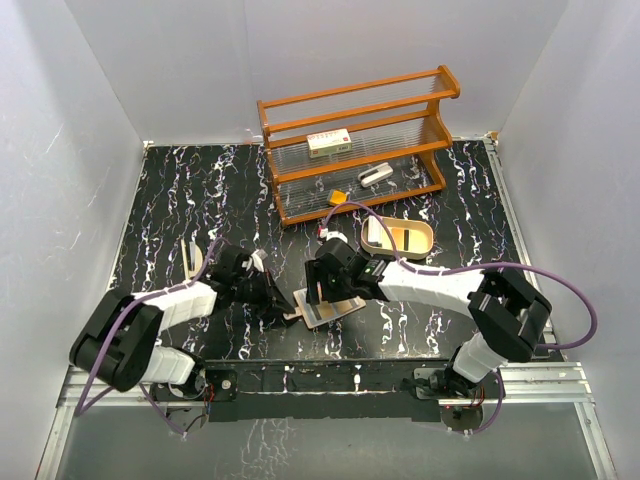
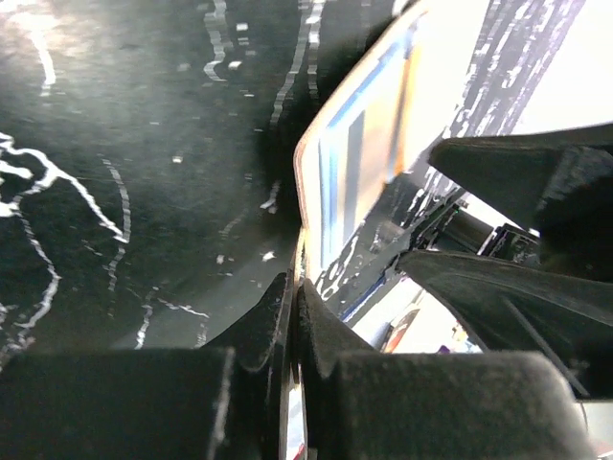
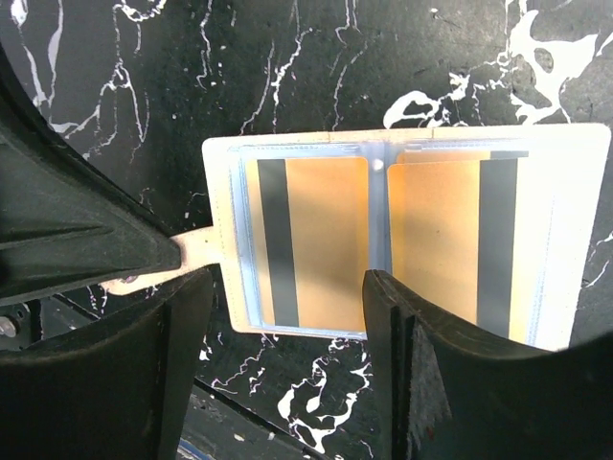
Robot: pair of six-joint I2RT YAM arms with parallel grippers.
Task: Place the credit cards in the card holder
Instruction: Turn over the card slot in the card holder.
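Lying open and face-up on the bench (image 1: 170, 200), close to the middle of its near edge, the card holder (image 3: 218, 192) shows both clear pockets. Behind each pocket sits an orange-yellow panel with a dark stripe. These read as the credit cards (image 3: 330, 240), seated stripe side up, though one could be only pocket lining.

Left gripper (image 2: 295, 287): jaws clenched on the holder's flap (image 3: 196, 251), which sticks out on the side toward the left edge. Likely purpose: to pin the holder flat so it neither slides nor folds shut while the other arm works.

Right gripper (image 3: 287, 287): jaws released, nothing between them, hanging over the pocket nearer the flap with one finger on either side. Whether it touches the holder, I cannot tell. The spread stance suits pressing a card home.

Judgement: loading looks near done, with folding shut perhaps left. A loose card is evident from overhead, in the oval tray. A small pale item (image 1: 191, 258) near the left edge is too small to name.

Toward the far edge: wooden rack (image 1: 355, 150), with the oval tray (image 1: 364, 236) just in front. Only the tray is involved.
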